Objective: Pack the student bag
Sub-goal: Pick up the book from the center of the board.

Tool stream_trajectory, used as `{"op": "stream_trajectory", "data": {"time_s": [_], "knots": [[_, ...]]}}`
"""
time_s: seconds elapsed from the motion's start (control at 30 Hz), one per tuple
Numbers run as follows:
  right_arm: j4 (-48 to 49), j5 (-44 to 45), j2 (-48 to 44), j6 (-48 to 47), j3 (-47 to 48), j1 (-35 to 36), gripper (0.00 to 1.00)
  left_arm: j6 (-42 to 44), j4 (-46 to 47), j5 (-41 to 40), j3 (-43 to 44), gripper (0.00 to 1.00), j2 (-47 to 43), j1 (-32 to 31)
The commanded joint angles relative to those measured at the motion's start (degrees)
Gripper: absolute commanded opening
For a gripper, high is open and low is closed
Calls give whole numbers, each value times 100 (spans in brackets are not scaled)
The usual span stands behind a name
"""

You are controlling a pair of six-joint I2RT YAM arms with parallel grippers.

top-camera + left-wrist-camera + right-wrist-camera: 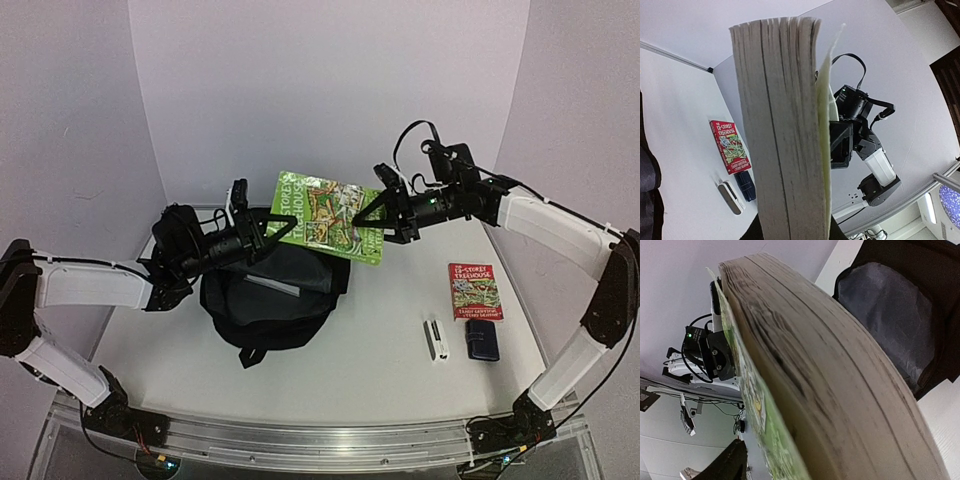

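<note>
A thick green book [330, 215] hangs in the air between both arms, above the student bag [265, 305]. The bag is a black backpack lying on the table with its mouth open, showing grey lining [890, 315]. My left gripper [272, 230] is shut on the book's left edge. My right gripper [384, 216] is shut on its right edge. In the left wrist view the book's page edge [780, 125] fills the middle. In the right wrist view the page edge [840, 390] and green cover [755, 410] fill the frame, with one dark finger [727, 462] beside the cover.
A red book [475, 291] lies on the table at the right. Near it lie a small white object [434, 340] and a small dark-blue case [483, 343]. All three also show in the left wrist view: book [730, 146], case [746, 185], white object [730, 197].
</note>
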Motion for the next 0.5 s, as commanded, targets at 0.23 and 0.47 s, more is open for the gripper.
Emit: {"op": "stream_trajectory", "data": {"time_s": [0.23, 0.47], "knots": [[304, -470, -469, -466, -23, 31, 0, 2156, -4342, 18, 1490, 81, -794, -107], [257, -1285, -803, -681, -298, 54, 0, 2820, -5659, 1094, 1886, 87, -744, -18]]}}
